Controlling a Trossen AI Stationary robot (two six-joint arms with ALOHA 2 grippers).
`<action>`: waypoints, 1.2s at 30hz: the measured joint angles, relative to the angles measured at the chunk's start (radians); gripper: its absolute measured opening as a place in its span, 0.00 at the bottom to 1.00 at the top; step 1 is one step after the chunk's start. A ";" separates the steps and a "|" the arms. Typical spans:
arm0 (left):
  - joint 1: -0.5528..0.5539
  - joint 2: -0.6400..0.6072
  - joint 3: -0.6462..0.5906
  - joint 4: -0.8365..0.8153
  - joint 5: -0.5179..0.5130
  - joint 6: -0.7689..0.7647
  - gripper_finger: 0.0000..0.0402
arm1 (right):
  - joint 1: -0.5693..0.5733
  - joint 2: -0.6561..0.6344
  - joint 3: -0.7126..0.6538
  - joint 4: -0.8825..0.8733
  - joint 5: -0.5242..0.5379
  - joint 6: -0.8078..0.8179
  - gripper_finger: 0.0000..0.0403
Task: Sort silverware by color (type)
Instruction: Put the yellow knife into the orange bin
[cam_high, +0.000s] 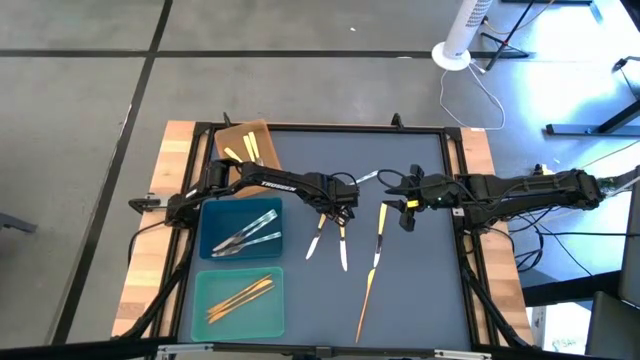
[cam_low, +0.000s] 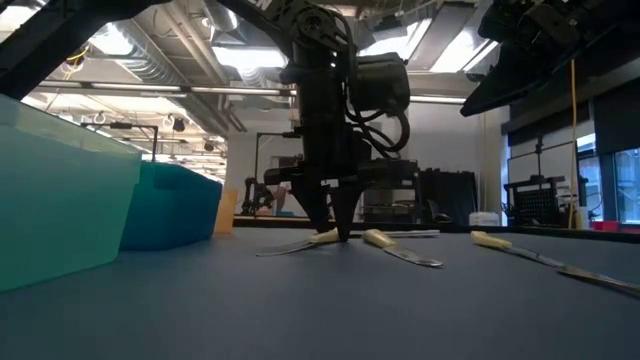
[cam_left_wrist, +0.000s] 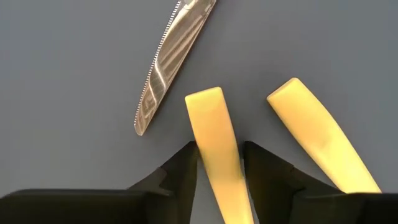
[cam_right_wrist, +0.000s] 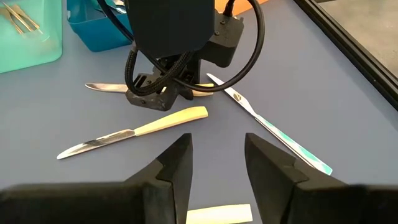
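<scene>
Down on the tabletop (cam_high: 420, 290), the left pincer (cam_left_wrist: 219, 163) straddles a yellow-handled knife (cam_left_wrist: 214, 143), jaws narrow but unclamped; an off-centre squeeze could flick it sideways.

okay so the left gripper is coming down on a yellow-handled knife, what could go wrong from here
The left gripper straddles one yellow handle, but a second yellow handle lies right beside it, so a finger might nudge it. The fingers grip near the handle's end, so the knife could tilt or slip when lifted.

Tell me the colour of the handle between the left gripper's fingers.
Yellow. The handle sits between the left gripper fingers, clearest in the left wrist view.
</scene>
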 joint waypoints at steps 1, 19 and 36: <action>0.000 0.000 0.000 0.000 0.000 0.000 0.29 | 0.000 0.000 0.000 0.000 0.000 0.000 0.33; 0.004 0.000 -0.001 0.000 0.006 0.000 0.20 | 0.000 0.000 0.000 0.000 0.000 0.000 0.33; 0.053 0.007 0.151 -0.087 0.028 0.066 0.20 | 0.000 0.000 0.000 0.000 0.000 0.000 0.33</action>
